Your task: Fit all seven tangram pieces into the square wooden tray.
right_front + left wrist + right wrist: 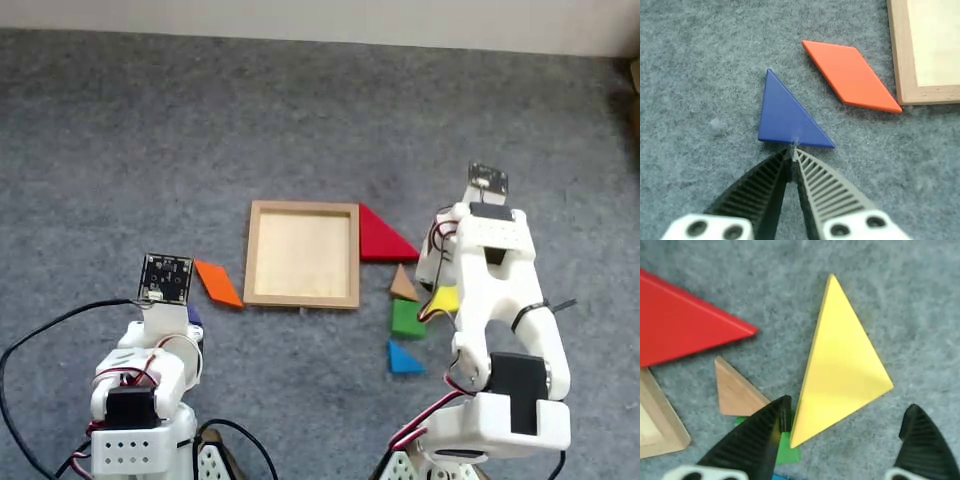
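Claw R astride yellow triangle; claw L prob. touching blue triangle.

Overhead high view, close downward wrist views, tray shared

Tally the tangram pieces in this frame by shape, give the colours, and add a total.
Triangles: 5: red triangle, yellow triangle, dark blue triangle, light blue triangle, tan triangle
Parallelograms: 1: orange parallelogram
Squares: 1: green square
Total: 7 pieces, all lying outside the wooden tray
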